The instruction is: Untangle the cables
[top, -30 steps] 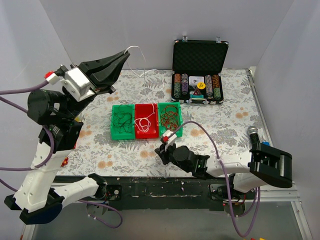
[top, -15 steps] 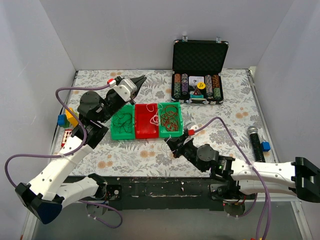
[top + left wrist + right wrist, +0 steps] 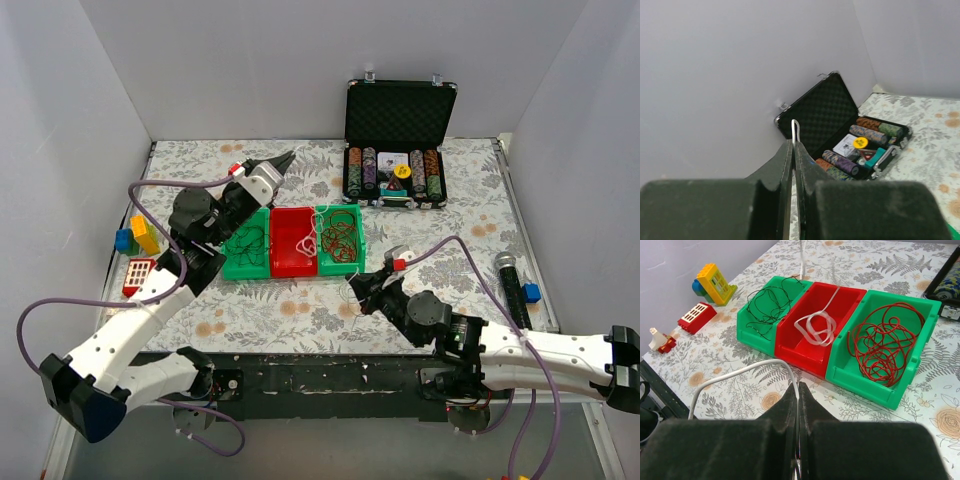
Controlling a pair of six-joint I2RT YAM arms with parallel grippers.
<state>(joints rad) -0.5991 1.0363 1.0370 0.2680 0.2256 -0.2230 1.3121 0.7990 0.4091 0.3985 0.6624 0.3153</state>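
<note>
**Left arm.** The left gripper (image 3: 793, 146) is pressing its jaws fully together on a loop of the white cable (image 3: 795, 128), which is poking up just past the tips. The gripper is hanging above the counter (image 3: 450, 240), behind the left green bin (image 3: 747, 332), and is pointing towards the open case (image 3: 825, 112) of poker chips (image 3: 840, 162). The white strand is dropping from the jaws towards the red bin (image 3: 800, 354), where the rest of it is hanging in a loose coil over the bin.

**Right arm.** The right gripper (image 3: 797, 387) is also holding its jaws flat together. A length of white cable is entering between the tips and curving away to the left, over the counter. Whether this length is joining the coil over the red bin cannot be told. The gripper is hanging well above the counter, in front of the bins and near the counter's front edge.

**Cables.**
- The dark cable (image 3: 767, 302) is lying coiled in the left green bin.
- The red cable (image 3: 885, 340) is lying coiled in the right green bin (image 3: 865, 382).
- The three bins are standing side by side and touching, with the red bin between the green ones.

**Surroundings.**
- A yellow and blue block (image 3: 715, 280) and a red block (image 3: 697, 317) are lying to the left of the bins.
- A microphone (image 3: 510, 280) is lying at the counter's right edge, well apart from the bins.
</note>
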